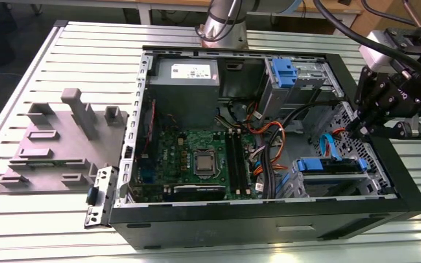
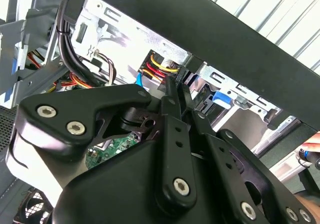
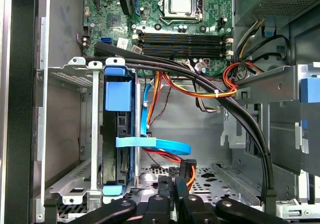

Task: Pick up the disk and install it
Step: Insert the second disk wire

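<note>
in the exterior view i see the open computer case [image 1: 269, 216] lying on the slatted counter [image 1: 20, 213], its inside facing up. my end effector [image 1: 359, 127] hangs over the case wall at the exterior view's right, its tip just inside the rim. the disk [image 1: 328, 170] already sits in the metal drive cage in the near corner at the exterior view's right, its blue rail showing on top. the motherboard [image 1: 195, 161] fills the middle of the case floor, the grey power supply [image 1: 185, 82] sits in the far corner, and a grey fixture block [image 1: 57, 145] stands on the counter well apart, at the exterior view's left.

in the second wrist view i look along the black linkage of the end effector [image 2: 175, 91]; the fingers lie pressed together with nothing between them, pointing at a bundle of red and yellow cables [image 2: 157, 69] under the case's metal frame.

in the first wrist view the end effector [image 3: 175, 194] tip shows narrow and pressed together, holding nothing. the disk [image 3: 119, 139] stands edge-on in its cage, blue rails at both ends, just beside the tip. a blue flat cable [image 3: 160, 145] curves out from it, and thick black cables [image 3: 200, 84] run across in front of the motherboard [image 3: 165, 14].
</note>
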Motion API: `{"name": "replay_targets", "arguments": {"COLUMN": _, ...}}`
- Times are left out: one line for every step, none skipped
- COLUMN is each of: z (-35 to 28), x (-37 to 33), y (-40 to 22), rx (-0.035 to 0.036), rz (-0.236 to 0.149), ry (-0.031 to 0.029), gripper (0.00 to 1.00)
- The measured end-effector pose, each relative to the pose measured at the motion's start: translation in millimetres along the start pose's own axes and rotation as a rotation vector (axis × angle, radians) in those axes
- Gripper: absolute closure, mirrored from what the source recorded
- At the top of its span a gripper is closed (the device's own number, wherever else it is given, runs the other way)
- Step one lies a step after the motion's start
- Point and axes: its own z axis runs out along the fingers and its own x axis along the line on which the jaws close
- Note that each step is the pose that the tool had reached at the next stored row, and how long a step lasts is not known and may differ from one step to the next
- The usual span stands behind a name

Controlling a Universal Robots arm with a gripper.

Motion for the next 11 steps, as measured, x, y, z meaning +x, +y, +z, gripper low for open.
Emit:
{"name": "replay_targets", "arguments": {"z": 0.0, "x": 0.0, "y": 0.0, "rx": 0.0, "rz": 0.0, "ry": 0.0, "gripper": 0.84}}
{"name": "replay_targets", "arguments": {"z": 0.0, "x": 0.0, "y": 0.0, "rx": 0.0, "rz": 0.0, "ry": 0.0, "gripper": 0.84}}
{"name": "replay_targets", "arguments": {"z": 0.1, "x": 0.0, "y": 0.0, "rx": 0.0, "rz": 0.0, "ry": 0.0, "gripper": 0.84}}
{"name": "replay_targets", "arguments": {"z": 0.1, "x": 0.0, "y": 0.0, "rx": 0.0, "rz": 0.0, "ry": 0.0, "gripper": 0.84}}
{"name": "replay_targets", "arguments": {"z": 0.1, "x": 0.0, "y": 0.0, "rx": 0.0, "rz": 0.0, "ry": 0.0, "gripper": 0.84}}
{"name": "replay_targets", "arguments": {"z": 0.3, "x": 0.2, "y": 0.9, "rx": 0.0007, "rz": 0.0, "ry": -0.0003, "gripper": 0.84}}
{"name": "replay_targets", "arguments": {"z": 0.4, "x": 0.3, "y": 2.3, "rx": 0.002, "rz": 0.0, "ry": -0.0003, "gripper": 0.84}}
{"name": "replay_targets", "arguments": {"z": 0.3, "x": 0.5, "y": 4.0, "rx": 0.0041, "rz": 0.0, "ry": -0.0002, "gripper": 0.84}}
{"name": "replay_targets", "arguments": {"z": 0.4, "x": 0.7, "y": 6.1, "rx": 0.0068, "rz": -0.001, "ry": -0.0001, "gripper": 0.84}}
{"name": "replay_targets", "arguments": {"z": 0.5, "x": 1.0, "y": 8.1, "rx": 0.0094, "rz": -0.001, "ry": -0.0002, "gripper": 0.84}}
{"name": "replay_targets", "arguments": {"z": 0.5, "x": 1.7, "y": 9.7, "rx": 0.0119, "rz": -0.001, "ry": -0.0001, "gripper": 0.84}}
